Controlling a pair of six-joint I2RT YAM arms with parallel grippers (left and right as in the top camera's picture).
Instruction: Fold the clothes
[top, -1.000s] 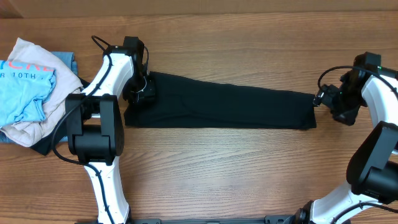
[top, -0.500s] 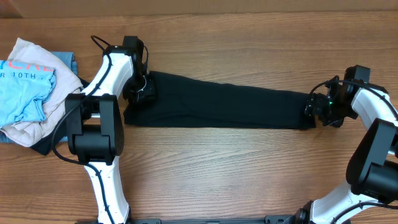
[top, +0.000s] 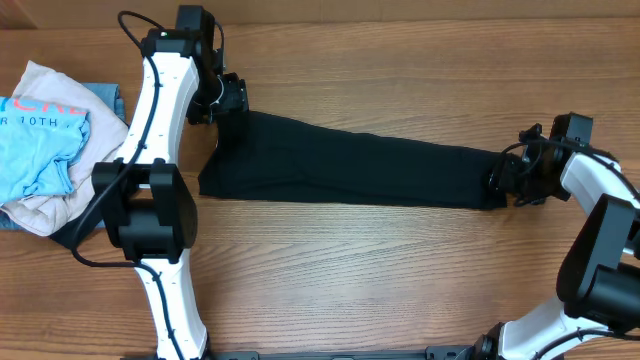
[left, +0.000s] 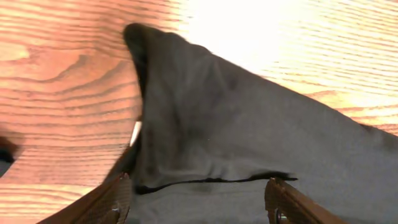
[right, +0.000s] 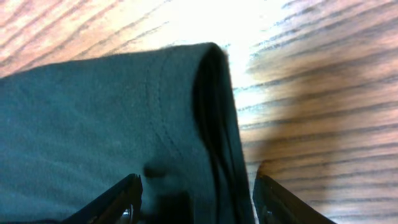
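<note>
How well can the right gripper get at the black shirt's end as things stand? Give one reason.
Probably well, yes. The right gripper sits at the shirt's end, jaws open on either side of the folded edge, and nothing blocks it in either view.

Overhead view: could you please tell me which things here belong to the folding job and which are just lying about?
In the job:
black T-shirt, laid out long across the table
left gripper and right gripper, one at each end of it

Lying about:
light blue shirt with pink lettering
cream-white garment beneath it
</note>
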